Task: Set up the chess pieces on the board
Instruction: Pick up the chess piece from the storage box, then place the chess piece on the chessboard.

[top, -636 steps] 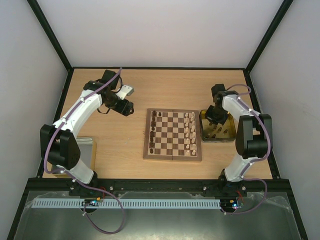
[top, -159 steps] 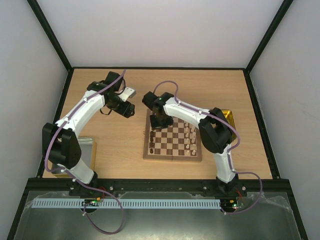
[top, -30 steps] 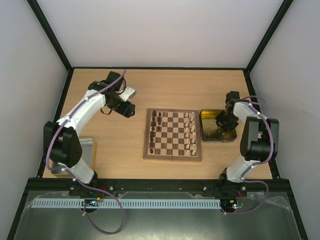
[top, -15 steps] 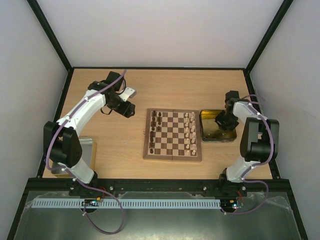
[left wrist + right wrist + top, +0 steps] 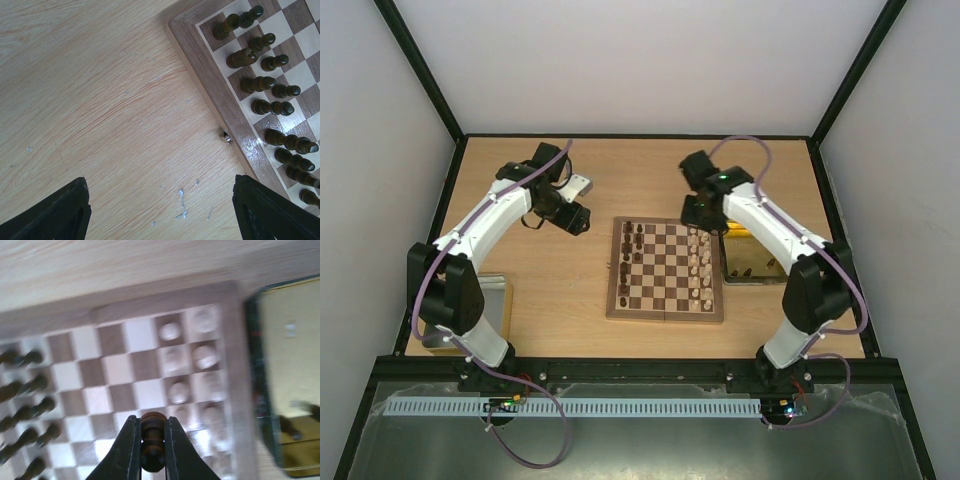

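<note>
Yellow and shiny, the tray (image 5: 750, 281) sits on the bench (image 5: 660, 170) just beside the right edge of the board (image 5: 665, 316). In it we make out only a few dark shapes. The right wrist view blurs them, so we cannot tell pieces from reflections. The board carries dark chessmen (image 5: 629, 262) along its two left-hand files and pale chessmen (image 5: 700, 262) along its two right-hand files.

The right gripper (image 5: 152, 426) is clenched on one dark piece (image 5: 152, 446), which stands upright between the fingers with its rounded head showing at the fingertips. From above we place this gripper over the board's far right corner, by the pale files, with the tray to its right. In the wrist view the held piece hangs over the checkered squares next to the pale chessmen and apart from them.

The left gripper (image 5: 160, 212) hangs released, its jaws wide and holding nothing. It is over bare bench just beside the board's left border, off the far left corner. The dark chessmen stand in pairs along the far half of that edge and singly along the near half, apart from its fingers.
</note>
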